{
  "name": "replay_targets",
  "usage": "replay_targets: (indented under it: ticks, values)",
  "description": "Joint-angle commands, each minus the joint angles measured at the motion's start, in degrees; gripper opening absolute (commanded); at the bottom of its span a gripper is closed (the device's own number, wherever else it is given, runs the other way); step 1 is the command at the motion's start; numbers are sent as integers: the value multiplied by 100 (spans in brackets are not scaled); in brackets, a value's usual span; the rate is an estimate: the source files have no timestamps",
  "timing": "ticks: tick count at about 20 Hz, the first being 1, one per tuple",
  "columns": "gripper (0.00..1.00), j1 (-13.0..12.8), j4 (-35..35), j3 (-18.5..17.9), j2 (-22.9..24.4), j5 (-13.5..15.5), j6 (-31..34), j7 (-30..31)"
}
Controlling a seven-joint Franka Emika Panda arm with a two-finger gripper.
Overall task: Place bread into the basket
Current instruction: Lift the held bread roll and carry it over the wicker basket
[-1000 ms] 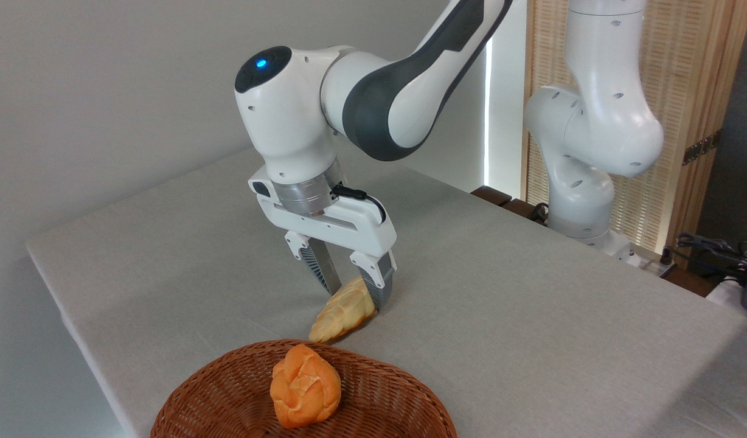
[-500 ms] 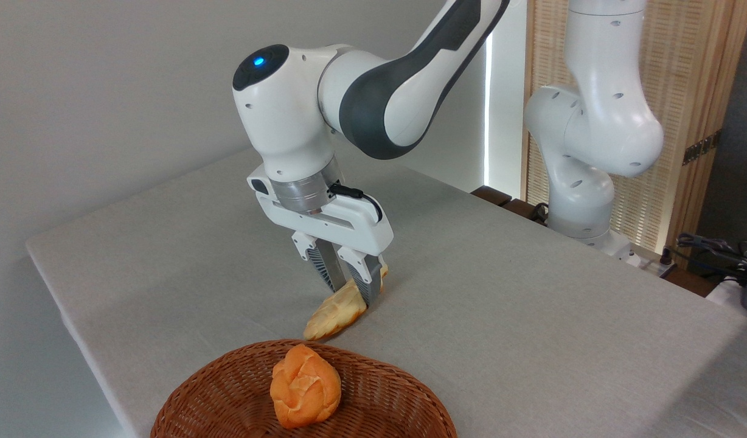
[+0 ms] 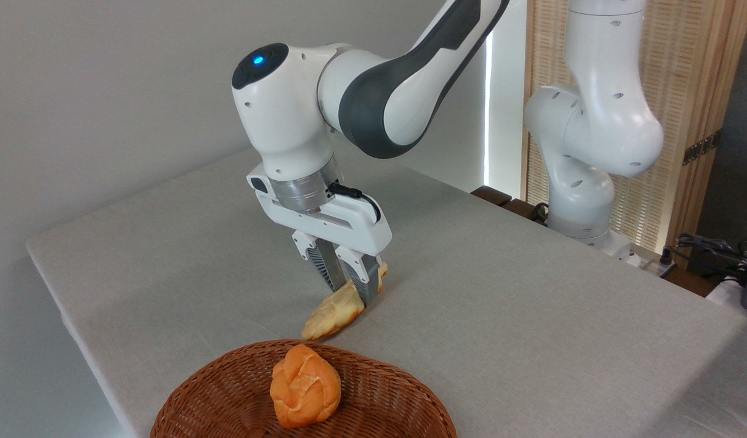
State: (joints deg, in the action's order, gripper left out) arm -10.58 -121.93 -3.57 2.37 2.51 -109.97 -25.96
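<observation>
A white robot arm's pincer (image 3: pixel 350 291) was clamped on the bread (image 3: pixel 337 311), its two ribbed grey fingers (image 3: pixel 326 269) closed around the loaf's far half, just behind the far rim of the basket (image 3: pixel 227 395). The bread was a long, pale golden, leaf-shaped loaf with a ridged, braided top; it lay flat on the grey cloth-covered surface (image 3: pixel 501 316), its near pointed end close to the basket's rim, its far end showing as a small golden tip past the right-hand finger. The loaf lay outside the basket, a shallow oval of reddish-brown woven wicker cut off by the bottom edge of the view. Inside the basket, near its middle, rested a rounder, deeper-orange knotted bun (image 3: pixel 305 385), apart from the loaf. Above the basket, the arm's wrist joint carried a glowing blue light on a dark cap. A second white robot arm (image 3: pixel 583 182) stood well beyond the basket at the surface's far right edge, before a slatted wooden screen (image 3: pixel 684 91).
</observation>
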Motion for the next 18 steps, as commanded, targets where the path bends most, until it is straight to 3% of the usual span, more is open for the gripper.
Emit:
replay_targets:
  ticks: [1, 5, 10, 18]
  values:
    - [35, 12, 169, -13, 0, -23, 45, -137]
    - [29, 21, 204, -39, 44, -23, 80, -287]
    - [29, 21, 292, -21, 79, -14, 142, -287]
    - [29, 29, 1083, -65, 79, 21, 634, -542]
